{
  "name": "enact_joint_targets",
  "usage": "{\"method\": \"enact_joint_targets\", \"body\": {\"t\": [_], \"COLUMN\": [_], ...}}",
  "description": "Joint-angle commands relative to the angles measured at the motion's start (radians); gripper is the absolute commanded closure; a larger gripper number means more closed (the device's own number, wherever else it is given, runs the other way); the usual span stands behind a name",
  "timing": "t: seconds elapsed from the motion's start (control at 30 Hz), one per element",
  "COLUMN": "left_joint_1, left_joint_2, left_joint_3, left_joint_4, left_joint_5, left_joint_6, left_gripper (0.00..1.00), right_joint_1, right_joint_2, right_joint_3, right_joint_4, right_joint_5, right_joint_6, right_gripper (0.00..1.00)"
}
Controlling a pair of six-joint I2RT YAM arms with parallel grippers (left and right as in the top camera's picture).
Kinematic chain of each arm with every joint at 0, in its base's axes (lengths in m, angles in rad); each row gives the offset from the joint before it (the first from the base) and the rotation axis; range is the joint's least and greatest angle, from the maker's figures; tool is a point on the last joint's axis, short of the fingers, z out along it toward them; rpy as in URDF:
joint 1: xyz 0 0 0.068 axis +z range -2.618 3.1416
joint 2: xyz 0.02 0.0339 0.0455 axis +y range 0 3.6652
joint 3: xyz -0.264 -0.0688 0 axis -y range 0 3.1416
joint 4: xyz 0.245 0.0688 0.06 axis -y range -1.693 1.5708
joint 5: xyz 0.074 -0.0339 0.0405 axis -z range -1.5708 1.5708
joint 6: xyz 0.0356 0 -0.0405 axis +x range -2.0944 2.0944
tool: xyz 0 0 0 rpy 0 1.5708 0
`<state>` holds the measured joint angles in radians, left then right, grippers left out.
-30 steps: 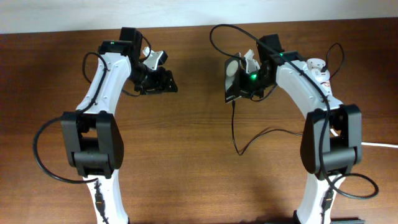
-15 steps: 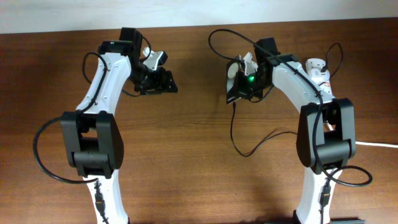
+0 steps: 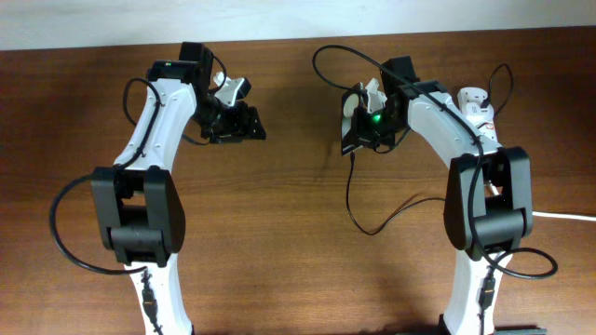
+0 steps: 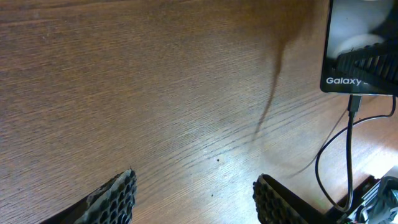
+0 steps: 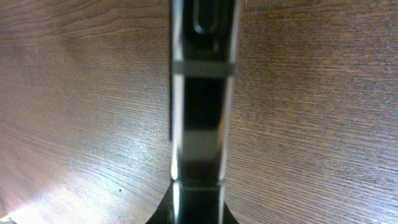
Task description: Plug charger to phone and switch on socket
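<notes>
The phone (image 3: 348,119) is held on edge above the table, with my right gripper (image 3: 369,123) shut on it. In the right wrist view its thin dark edge (image 5: 202,93) runs up from between the right gripper's (image 5: 199,208) jaws. The left wrist view shows the phone (image 4: 357,53) face with "Galaxy" text. The charger's plug tip (image 4: 353,103) sits at the phone's bottom edge, and its thin black cable (image 3: 350,195) hangs down and loops across the table. My left gripper (image 3: 244,122) (image 4: 196,198) is open over bare wood, left of the phone. The socket (image 3: 476,102) lies behind the right arm.
A thick white cord (image 3: 570,217) leaves at the right edge. The wooden table (image 3: 279,233) ends at a pale wall along the back. Both arm bases stand at the front edge.
The right arm lowered the phone slightly, and the cable loop on the table moved with it. The left arm stayed still.
</notes>
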<state>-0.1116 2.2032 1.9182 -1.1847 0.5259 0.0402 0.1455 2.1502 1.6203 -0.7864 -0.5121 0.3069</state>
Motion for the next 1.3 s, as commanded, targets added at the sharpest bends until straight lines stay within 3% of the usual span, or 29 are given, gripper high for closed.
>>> {"method": "enact_joint_targets", "body": {"t": [0.0,0.67,1.1,1.27], "left_joint_1": [0.001,0.001,0.001,0.001], "left_joint_2": [-0.004,-0.004,-0.004,-0.004], "left_joint_3": [0.0,0.0,0.0,0.0], "left_joint_4": [-0.003,-0.002,-0.005,-0.005], "left_joint_5": [0.0,0.0,0.0,0.0], "left_joint_6": [-0.006,-0.006,-0.006,-0.006], "left_gripper": [0.35,0.36,0.35,0.35], "right_joint_1": [-0.001,0.012,0.012,0.012], "right_joint_2": [0.002,0.002,0.002,0.002], "right_joint_3": [0.005,-0.04,-0.04,-0.04], "right_joint_4": [-0.003,0.009,-0.016,-0.063], "right_joint_5": [0.021,0.068,0.121,0.189], "right_joint_6": [-0.021,-0.019,-0.019,-0.019], "right_gripper": [0.96,0.94,0.69,0.66]}}
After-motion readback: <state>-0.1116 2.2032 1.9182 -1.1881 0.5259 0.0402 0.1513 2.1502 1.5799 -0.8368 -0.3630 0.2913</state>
